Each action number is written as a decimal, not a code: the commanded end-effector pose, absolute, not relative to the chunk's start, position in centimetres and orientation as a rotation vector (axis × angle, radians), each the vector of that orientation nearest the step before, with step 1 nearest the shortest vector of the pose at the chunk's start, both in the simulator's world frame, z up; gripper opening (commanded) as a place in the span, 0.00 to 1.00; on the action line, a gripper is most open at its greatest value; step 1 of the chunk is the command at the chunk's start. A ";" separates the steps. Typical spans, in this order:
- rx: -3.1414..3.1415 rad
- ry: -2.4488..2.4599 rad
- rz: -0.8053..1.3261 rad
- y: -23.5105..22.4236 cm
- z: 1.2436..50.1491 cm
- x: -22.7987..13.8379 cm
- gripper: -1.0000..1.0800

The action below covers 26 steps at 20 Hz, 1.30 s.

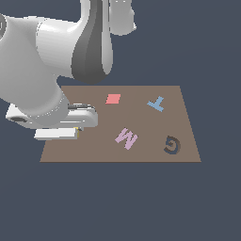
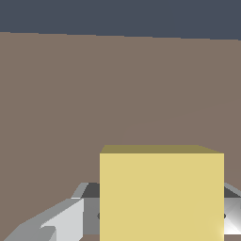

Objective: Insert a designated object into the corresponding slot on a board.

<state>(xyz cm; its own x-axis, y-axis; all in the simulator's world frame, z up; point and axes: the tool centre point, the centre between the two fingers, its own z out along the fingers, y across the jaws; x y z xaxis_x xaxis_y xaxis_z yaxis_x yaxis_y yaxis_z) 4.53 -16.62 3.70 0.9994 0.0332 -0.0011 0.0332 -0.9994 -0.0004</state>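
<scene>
The gripper (image 1: 75,134) sits low over the board (image 1: 183,117) near its edge at the exterior view's left, and the wrist view shows the yellow block (image 2: 161,195) filling the space between the jaws, so it looks clamped on the block. The pick seems done, but the insertion is not: no dark diamond slot shows in either view, probably hidden behind the arm. Still left, by my reading: line the block up with that hole, turn it to match, and seat it.
</scene>
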 end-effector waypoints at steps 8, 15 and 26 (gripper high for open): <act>-3.103 0.486 0.000 -17.4 4.0 1.6 0.00; -3.058 0.718 0.001 -17.4 4.0 0.2 0.00; -3.030 0.828 0.003 -17.2 4.0 -0.4 0.00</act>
<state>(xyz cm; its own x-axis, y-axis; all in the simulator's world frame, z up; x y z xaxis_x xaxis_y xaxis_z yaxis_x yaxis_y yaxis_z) -0.43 -17.23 4.02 0.8610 -0.5086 -0.0021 -0.5086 -0.8610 -0.0003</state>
